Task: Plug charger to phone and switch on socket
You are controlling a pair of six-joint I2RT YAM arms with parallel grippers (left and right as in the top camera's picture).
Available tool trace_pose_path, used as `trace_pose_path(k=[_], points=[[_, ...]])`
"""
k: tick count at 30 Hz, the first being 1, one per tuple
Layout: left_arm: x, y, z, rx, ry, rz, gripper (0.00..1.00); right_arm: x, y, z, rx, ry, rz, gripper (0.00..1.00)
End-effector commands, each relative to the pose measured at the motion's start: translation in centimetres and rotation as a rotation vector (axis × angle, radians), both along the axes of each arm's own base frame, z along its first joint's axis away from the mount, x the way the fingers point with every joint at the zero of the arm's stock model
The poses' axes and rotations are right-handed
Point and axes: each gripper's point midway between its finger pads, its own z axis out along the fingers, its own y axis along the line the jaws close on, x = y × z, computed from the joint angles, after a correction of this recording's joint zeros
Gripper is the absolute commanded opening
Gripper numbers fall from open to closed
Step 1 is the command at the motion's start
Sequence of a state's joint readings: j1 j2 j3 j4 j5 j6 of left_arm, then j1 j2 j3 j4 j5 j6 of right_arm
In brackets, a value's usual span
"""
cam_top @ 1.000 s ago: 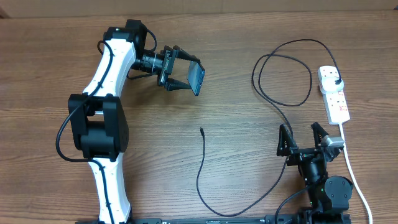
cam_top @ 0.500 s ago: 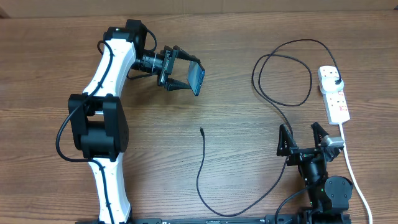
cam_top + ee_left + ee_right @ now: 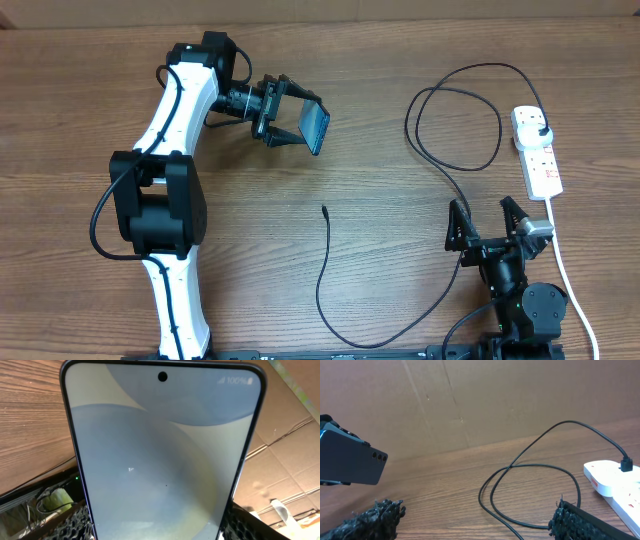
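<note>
Phone: the slim, blue-screened rectangular smartphone (image 3: 316, 127) is clamped across its edges by your left gripper (image 3: 300, 118), above the wooden table (image 3: 400, 60).
Right gripper: your right gripper (image 3: 484, 222) is spread wide and empty, near the white power strip (image 3: 543, 165).
Charger: the thin black cable (image 3: 322, 270) has its plug (image 3: 541, 131) seated in the strip. Its connector tip (image 3: 325, 209) lies free, well apart from the phone.
Handling: the cable looks limp and light, so pinch just behind the tip (further back it would probably droop). The phone's glass is likely slick and fragile.

Wooden table (image 3: 380, 80) with charger (image 3: 318, 285), socket (image 3: 537, 150)
</note>
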State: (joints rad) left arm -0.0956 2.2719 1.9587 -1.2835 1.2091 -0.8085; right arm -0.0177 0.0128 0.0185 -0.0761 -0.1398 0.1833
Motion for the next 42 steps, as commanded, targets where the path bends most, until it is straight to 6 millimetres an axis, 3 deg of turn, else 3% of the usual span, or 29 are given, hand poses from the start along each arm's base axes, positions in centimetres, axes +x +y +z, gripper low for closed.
trace_pose_path(k=[1, 17, 42], points=[[0.3, -0.1, 1.8, -0.033, -0.046, -0.001, 0.04, 0.0, 0.0, -0.2, 0.000, -0.002, -0.005, 1.00], [0.3, 0.1, 0.7, 0.034, -0.071, -0.014, 0.04, 0.0, 0.0, -0.2, -0.001, -0.002, -0.005, 1.00], [0.3, 0.0, 0.7, 0.034, -0.074, -0.016, 0.04, 0.0, 0.0, -0.2, -0.001, -0.002, -0.005, 1.00]])
